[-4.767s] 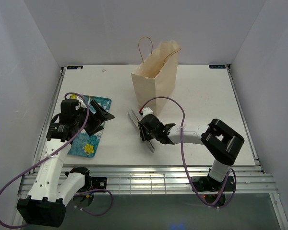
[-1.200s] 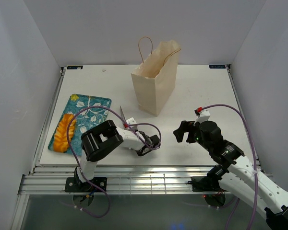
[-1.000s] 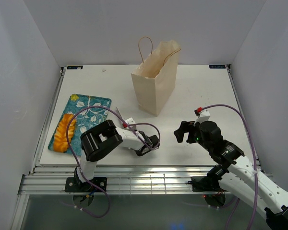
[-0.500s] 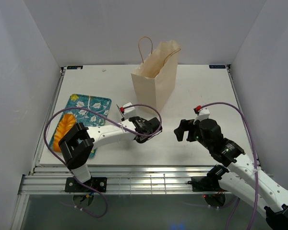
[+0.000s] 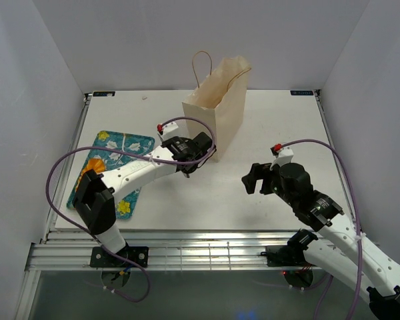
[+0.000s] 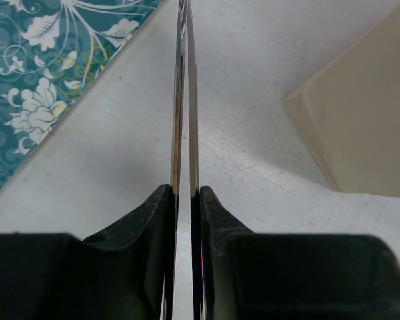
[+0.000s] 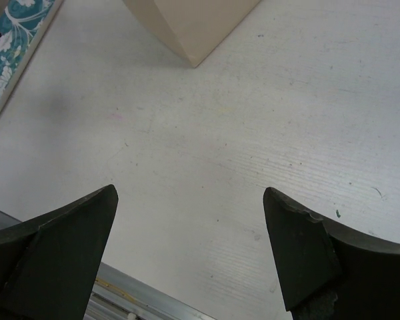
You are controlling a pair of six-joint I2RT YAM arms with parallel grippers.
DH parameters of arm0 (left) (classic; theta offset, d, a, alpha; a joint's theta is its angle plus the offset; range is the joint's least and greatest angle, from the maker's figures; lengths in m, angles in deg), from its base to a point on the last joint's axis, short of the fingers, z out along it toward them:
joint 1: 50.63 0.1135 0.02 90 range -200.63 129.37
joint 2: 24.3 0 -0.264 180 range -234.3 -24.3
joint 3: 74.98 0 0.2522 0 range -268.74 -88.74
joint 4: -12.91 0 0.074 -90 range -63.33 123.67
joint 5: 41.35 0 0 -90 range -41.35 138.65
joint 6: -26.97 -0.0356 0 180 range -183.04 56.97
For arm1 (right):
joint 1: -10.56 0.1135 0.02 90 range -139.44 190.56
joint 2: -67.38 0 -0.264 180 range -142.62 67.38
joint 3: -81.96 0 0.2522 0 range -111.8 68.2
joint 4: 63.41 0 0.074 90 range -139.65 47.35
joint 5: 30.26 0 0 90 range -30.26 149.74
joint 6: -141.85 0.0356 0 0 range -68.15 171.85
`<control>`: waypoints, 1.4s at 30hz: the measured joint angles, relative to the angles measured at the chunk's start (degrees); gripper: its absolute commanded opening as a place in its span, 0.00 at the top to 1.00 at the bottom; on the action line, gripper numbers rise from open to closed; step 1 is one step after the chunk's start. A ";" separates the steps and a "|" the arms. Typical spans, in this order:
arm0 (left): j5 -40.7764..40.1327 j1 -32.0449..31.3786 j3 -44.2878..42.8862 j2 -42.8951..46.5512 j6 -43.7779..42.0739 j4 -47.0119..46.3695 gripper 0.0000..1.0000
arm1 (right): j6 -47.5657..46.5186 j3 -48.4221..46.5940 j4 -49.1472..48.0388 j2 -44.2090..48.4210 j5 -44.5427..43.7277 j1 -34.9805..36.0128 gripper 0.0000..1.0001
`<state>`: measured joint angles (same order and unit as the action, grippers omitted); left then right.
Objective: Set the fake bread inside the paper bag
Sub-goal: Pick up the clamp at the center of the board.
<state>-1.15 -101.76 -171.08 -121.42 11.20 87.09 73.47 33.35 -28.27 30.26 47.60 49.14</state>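
The left gripper (image 6: 184, 27) is being held closed, with a thin metal thing showing between its fingers. It is just beside the foot of the paper bag (image 5: 217, 120), which is standing upright at 12 o'clock. The right gripper (image 7: 189, 193) is being held wide and empty over the table (image 5: 280, 127) at 4 o'clock. No fake bread is being shown clearly, since the tray (image 5: 130, 143) at 9 o'clock is being partly covered by the left arm. Fetching is being judged the step in hand. An opening of the left fingers and a reach toward the tray are being called for next.
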 measured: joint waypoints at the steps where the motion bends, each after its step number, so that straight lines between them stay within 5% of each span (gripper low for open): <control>1: 0.61 0.57 0.83 1.01 -0.39 0.72 1.00 | -0.07 -0.55 -0.02 0.00 0.09 0.00 0.05; 11: -5.44 1.44 21.27 31.93 -0.15 3.17 1.00 | -0.92 -1.68 -0.50 -1.03 1.64 0.00 0.04; 21: -5.27 2.82 7.02 10.64 -7.80 13.46 0.96 | -2.32 -1.88 -0.52 -1.99 3.61 0.00 0.04; 28: 0.37 9.92 6.19 9.64 -18.91 15.39 0.94 | -2.12 -1.88 -1.51 -1.88 5.66 0.00 0.04; 36: 3.91 13.00 7.76 9.64 -24.55 16.61 0.61 | -2.12 -1.88 -2.05 -1.88 6.54 0.00 0.04; 42: 5.97 13.73 7.72 9.64 -26.82 16.70 0.53 | -2.05 -1.88 -2.78 -1.99 7.08 0.00 0.04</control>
<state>4.81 -88.04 -163.37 -111.78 -15.62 103.79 71.42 31.47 -31.04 28.27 54.68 49.14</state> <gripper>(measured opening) 0.458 0.963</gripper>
